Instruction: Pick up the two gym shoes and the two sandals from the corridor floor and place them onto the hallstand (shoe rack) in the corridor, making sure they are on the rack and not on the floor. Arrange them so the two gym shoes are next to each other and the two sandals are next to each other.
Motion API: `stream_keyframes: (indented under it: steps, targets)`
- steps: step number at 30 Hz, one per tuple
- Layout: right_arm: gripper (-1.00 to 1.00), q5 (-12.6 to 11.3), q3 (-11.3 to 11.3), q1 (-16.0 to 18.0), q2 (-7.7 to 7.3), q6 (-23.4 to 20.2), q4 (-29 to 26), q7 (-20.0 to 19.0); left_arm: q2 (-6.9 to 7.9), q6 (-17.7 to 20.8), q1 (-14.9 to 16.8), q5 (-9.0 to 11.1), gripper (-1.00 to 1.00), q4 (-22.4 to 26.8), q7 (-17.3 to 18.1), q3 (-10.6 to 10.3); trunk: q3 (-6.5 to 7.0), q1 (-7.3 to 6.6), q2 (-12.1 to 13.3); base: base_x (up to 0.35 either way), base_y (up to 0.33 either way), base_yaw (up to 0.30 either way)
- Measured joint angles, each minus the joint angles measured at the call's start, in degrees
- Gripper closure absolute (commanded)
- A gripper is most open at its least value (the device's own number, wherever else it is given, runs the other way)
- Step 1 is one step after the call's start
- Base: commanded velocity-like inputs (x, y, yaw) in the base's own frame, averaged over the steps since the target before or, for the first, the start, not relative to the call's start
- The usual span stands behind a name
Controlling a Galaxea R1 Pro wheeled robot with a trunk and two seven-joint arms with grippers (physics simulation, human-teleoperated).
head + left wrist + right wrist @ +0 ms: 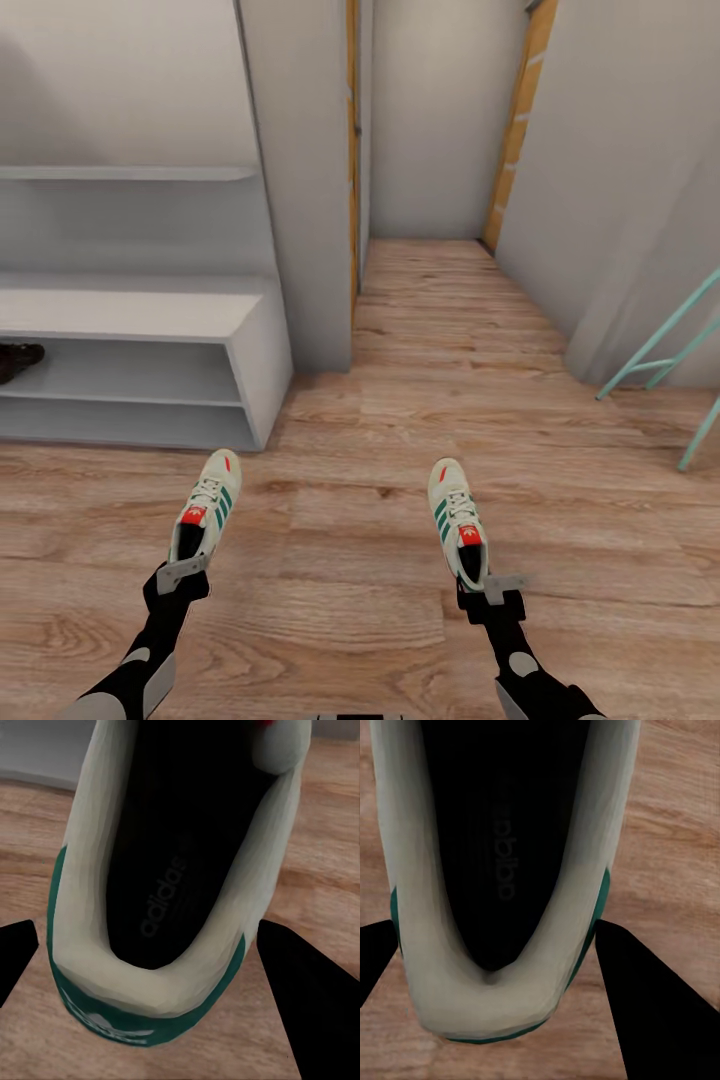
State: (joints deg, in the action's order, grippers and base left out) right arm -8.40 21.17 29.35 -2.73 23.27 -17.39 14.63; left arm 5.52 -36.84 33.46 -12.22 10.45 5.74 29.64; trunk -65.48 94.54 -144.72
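Observation:
Each gripper holds one cream-white gym shoe with green stripes by its heel, toe pointing away from me, over the corridor floor [360, 600]. My left gripper [180, 578] is shut on the left gym shoe [208, 503]. My right gripper [488, 588] is shut on the right gym shoe [455, 515]. In the left wrist view the black fingers [304, 1005] flank the heel of that shoe [169, 832]. The right wrist view shows the same grip, fingers [649, 1005] on either side of the shoe [502, 832]. The white hallstand [130, 305] stands ahead to the left. A dark brown sandal [15, 360] lies under its bench top at the picture's edge.
A grey wall corner [305, 200] rises right of the hallstand. Beyond it a narrow passage [430, 280] runs on between walls. A teal metal frame [660, 350] leans at the far right. Open wood floor lies between me and the hallstand.

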Motion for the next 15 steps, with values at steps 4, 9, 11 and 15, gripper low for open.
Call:
stream_keyframes:
  steps: [4, 9, 11, 15]
  targets:
    - [1.00, -0.01, 0.00, 0.00, 0.00, 0.00, 0.00, 0.00, 0.01, 0.01, 0.00, 0.00, 1.00, 0.00, 0.00, 0.00, 0.00, 0.00, 0.00, -0.064, 0.331, 0.000]
    - [1.00, -0.01, 0.00, 0.00, 0.00, -0.02, 0.00, 0.00, 0.01, 0.01, -0.01, 0.00, 1.00, 0.00, 0.00, -0.01, 0.00, 0.00, 0.00, -0.018, 0.338, 0.000]
    - [1.00, -0.02, 0.00, 0.00, 0.00, -0.01, 0.00, 0.00, 0.01, 0.01, -0.03, 0.00, 1.00, 0.00, 0.00, -0.02, 0.00, 0.00, 0.00, -0.008, 0.339, 0.000]
    - [1.00, -0.02, 0.00, 0.00, 0.00, -0.01, 0.01, 0.00, 0.01, 0.01, -0.01, 0.00, 1.00, -0.01, 0.00, -0.03, 0.00, 0.00, 0.00, -0.003, 0.340, 0.000]
